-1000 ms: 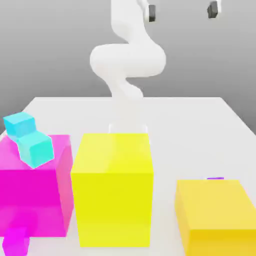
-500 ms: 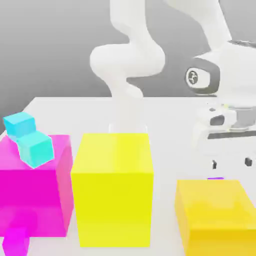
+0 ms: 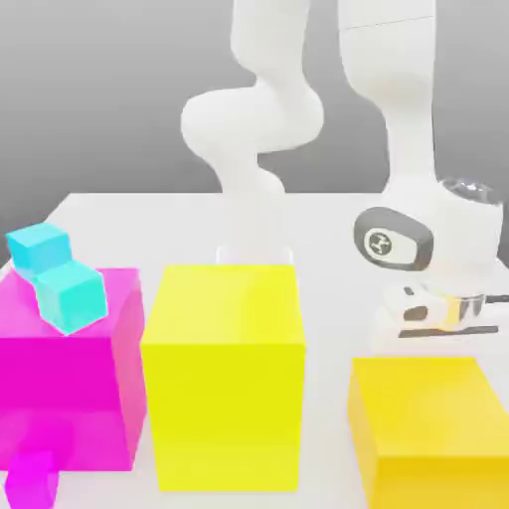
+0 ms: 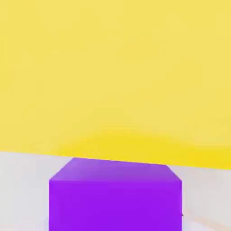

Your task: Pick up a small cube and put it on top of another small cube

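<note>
Bright, even, diffuse light; no clear source. Backdrop grades from pale grey to darker grey near the white table (image 3: 328, 239). Shadows faint and soft. Big yellow block (image 3: 224, 373) has lighter top, darker front. Small purple cube (image 4: 115, 198) likewise lighter on top. No glare. Edges slightly soft throughout.

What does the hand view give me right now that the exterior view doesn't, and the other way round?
Hand view: the purple cube up close, sitting on the white table just in front of a yellow block's wall.

Exterior view: the arm lowered behind the yellow block on that view's right, the middle yellow block, the big magenta block, two small cyan cubes and a small magenta cube.

Both: the yellow block and the table.
</note>
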